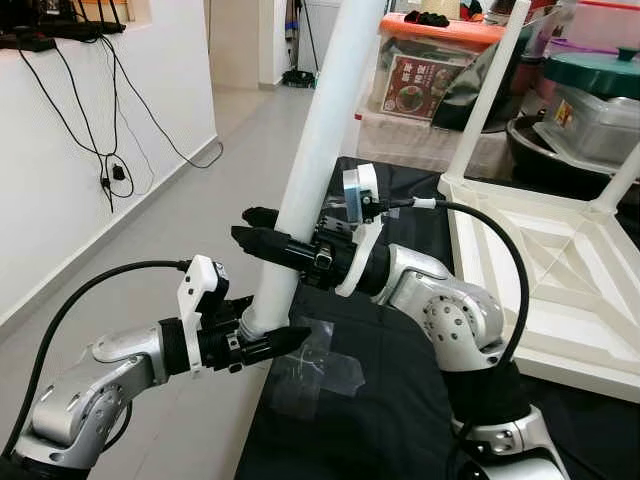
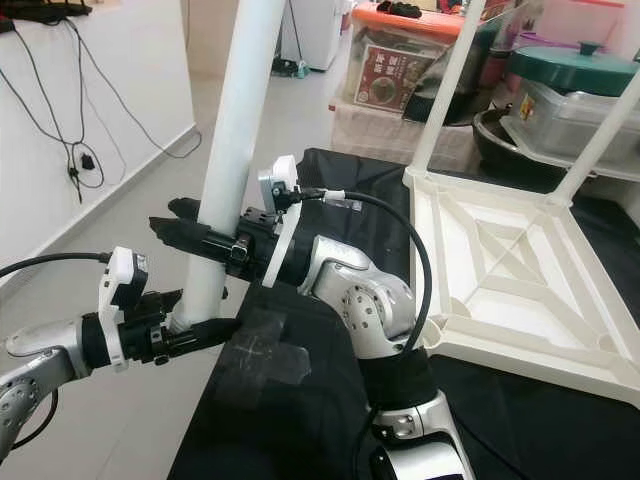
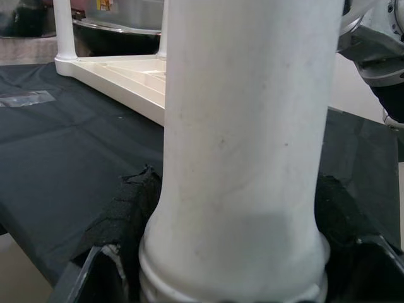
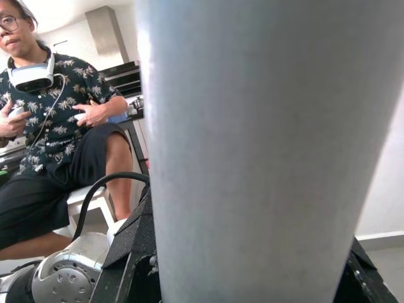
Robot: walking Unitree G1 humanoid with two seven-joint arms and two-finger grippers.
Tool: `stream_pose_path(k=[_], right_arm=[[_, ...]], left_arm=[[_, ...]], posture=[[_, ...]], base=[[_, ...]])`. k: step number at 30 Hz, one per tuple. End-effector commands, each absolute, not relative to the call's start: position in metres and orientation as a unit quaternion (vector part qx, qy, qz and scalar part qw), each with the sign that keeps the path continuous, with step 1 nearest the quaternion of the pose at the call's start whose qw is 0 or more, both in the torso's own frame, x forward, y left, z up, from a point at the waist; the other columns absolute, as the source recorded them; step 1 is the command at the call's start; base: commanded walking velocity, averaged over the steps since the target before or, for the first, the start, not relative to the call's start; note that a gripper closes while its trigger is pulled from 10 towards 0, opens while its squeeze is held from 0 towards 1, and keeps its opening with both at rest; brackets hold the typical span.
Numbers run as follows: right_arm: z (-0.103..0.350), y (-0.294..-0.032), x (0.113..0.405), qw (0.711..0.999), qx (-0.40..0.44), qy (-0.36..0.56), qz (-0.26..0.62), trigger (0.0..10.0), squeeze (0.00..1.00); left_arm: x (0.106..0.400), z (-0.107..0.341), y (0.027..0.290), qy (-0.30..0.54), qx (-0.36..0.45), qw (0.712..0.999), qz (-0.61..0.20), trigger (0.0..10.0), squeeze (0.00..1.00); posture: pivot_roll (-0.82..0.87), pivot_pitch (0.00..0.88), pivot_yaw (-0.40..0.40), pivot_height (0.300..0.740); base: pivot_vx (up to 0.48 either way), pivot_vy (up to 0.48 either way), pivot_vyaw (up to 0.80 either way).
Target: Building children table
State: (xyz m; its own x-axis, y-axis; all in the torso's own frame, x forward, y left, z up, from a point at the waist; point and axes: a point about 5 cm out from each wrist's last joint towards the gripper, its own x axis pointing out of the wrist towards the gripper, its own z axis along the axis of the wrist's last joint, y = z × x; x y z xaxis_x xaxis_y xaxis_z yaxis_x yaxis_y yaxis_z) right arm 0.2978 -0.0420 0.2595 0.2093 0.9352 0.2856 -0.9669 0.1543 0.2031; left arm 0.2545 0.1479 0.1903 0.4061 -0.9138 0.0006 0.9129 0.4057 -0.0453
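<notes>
Holding a long white plastic table leg point(image 1: 322, 130) with both tools, so the step in hand looks like carrying a loose leg over to its socket. Left tool point(image 1: 262, 344) is clenched on the leg's flanged bottom end, black fingers either side of the collar, down low at the near-left edge of the black cloth-covered counter point(image 1: 400, 420). Right tool point(image 1: 262, 235) is clamped across the leg higher up, arm reaching leftward from the counter side. Leg is tilted, top leaning up and to the right, out of frame at the top. Further right the white plastic tabletop point(image 1: 545, 270) lies upside down on the cloth, ribbed underside up, with at least two white legs point(image 1: 490, 90) already standing in its far corners. My read: the near corner sockets are empty, so the task is maybe halfway. Next move calls for swinging the leg rightward, getting the mating end over a near corner socket, squaring it to vertical and pressing down; which end mates I cannot tell. Room: open floor on the left toward the white wall with dangling black cables point(image 1: 90, 110); tight on the far right, with clear storage boxes point(image 1: 430, 70) and a lidded pot point(image 1: 600, 90) near the standing legs. Watch the long top end sweeping into those legs, and the tabletop rim at the counter's right.
</notes>
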Motion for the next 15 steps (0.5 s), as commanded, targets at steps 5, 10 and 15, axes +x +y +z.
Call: stream_pose_path(k=[5, 10, 15], right_arm=[[0.266, -0.045, 0.315, 0.816, 0.182, -0.040, 0.547, 10.0, 1.00], [0.260, -0.050, 0.333, 0.877, 0.203, -0.017, 0.435, 10.0, 0.00], [0.251, -0.046, 0.328, 0.876, 0.239, 0.006, 0.419, 10.0, 0.00]], left_arm=[[0.253, 0.185, 0.142, 0.023, -0.004, 0.826, -0.563, 9.8, 0.00], [0.259, 0.186, 0.143, 0.015, 0.021, 0.845, -0.534, 10.0, 0.00], [0.266, 0.174, 0.145, 0.025, 0.045, 0.867, -0.496, 9.8, 0.00]], posture=[[0.06, 0.000, -0.080, 0.740], [0.06, 0.000, -0.082, 0.740], [0.06, 0.000, -0.083, 0.740]], base=[[0.000, 0.000, 0.00], [0.000, 0.000, 0.00], [0.000, 0.000, 0.00]])
